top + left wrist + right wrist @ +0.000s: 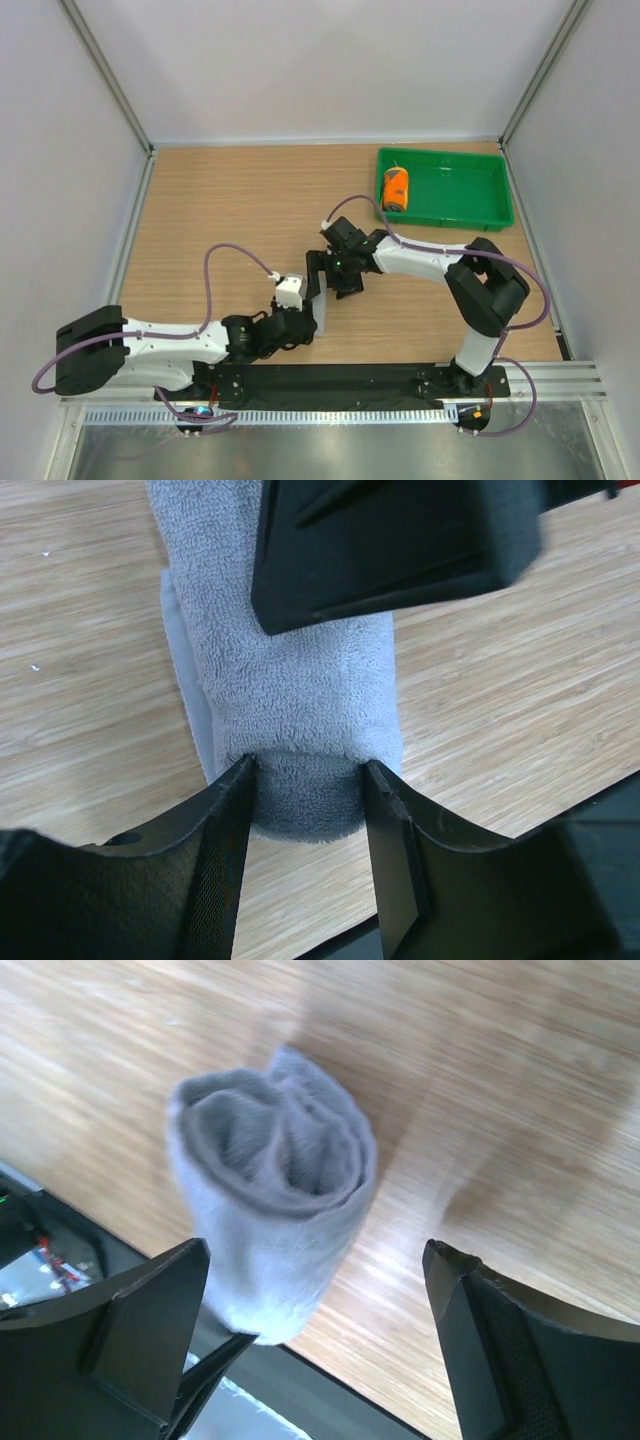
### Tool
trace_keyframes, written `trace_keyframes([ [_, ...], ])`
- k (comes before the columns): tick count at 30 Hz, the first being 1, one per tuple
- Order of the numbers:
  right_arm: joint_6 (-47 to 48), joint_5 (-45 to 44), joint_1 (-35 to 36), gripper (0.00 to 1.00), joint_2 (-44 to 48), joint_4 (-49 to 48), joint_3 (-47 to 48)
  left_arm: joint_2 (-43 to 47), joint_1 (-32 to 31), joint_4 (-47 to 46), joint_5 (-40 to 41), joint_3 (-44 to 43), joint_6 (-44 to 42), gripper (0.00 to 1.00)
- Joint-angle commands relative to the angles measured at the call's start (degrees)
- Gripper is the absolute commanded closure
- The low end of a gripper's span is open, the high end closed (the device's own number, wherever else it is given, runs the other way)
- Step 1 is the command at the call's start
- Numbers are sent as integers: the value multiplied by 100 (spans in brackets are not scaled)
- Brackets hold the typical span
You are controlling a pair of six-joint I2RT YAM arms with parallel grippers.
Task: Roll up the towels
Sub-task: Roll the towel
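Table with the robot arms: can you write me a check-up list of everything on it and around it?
Surface: wooden table, light boards, no spills seen.
Job's things: grey towel rolled up, lying on the table between the two grippers; orange towel rolled, lying inside the green tray.
Clutter: only the green tray, at the far right corner.
Grippers: left gripper pinches one end of the grey towel; right gripper is open wide at the other end.
Cables: purple cables loop along both arms, away from the towels.
Surroundings: white walls with metal frame posts; a black rail and a silver ribbed metal strip along the front edge.
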State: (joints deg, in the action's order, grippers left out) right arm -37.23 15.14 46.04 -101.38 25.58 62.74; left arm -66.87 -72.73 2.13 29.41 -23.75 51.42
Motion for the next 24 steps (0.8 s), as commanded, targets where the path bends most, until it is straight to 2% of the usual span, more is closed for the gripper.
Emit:
trace_keyframes([
  [1, -47, 146, -25, 4, 680, -570, -182, 130, -4, 174, -40, 335, 298, 52],
  [7, -188, 420, -69, 1, 1384, -1274, -806, 315, 39, 42, -49, 555, 448, 52],
  [11, -240, 586, -69, 5, 1665, -1774, -1298, 376, 57, 7, -75, 625, 474, 53],
  [17, -460, 833, -69, 13, 1525, -2523, -1993, 517, 145, 33, -111, 714, 492, 53],
  [18, -504, 868, -69, 13, 1482, -2923, -2055, 543, 188, 33, -119, 757, 501, 53],
  [24, -530, 1105, -60, 14, 1069, -3892, -2310, 824, 373, 59, -277, 898, 492, 53],
])
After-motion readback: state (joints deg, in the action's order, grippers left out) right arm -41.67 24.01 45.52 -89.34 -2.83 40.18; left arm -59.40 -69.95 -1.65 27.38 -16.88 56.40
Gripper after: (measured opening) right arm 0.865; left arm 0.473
